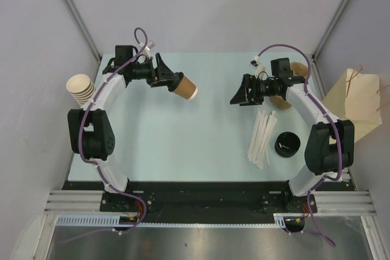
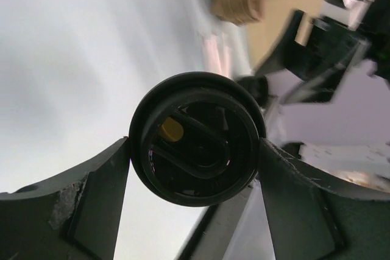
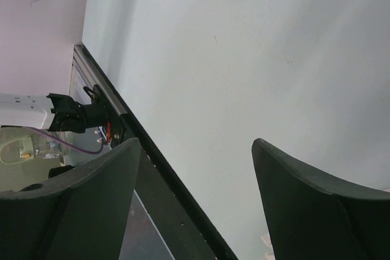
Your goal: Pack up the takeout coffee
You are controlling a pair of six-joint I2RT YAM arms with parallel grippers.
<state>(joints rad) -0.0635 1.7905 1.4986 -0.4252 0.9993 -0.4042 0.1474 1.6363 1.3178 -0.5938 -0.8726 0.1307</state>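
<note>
The pale desk (image 1: 201, 144) fills the overhead view, with a tan paper bag (image 1: 359, 98) at its right edge. The left end effector (image 1: 169, 78) has its jaws spread wide and clamped on the tan-brown paper cup (image 1: 183, 86), which it holds on its side above the far left-middle of the desk. The right end effector (image 1: 242, 97) gapes wide with nothing in it. The brown pulp carrier tray (image 1: 297, 69) sits far right, partly under the right arm and well apart from the cup. A stack of nested cups (image 1: 81, 87) stands far left. White sticks (image 1: 261, 139) lie just beside the loose black lid (image 1: 287, 144). The left wrist and overhead views both show the cup's gripped end, a black fitted lid (image 2: 198, 144). The overhead view shows its pale far end. The right wrist view shows bare desk between its fingers.
</note>
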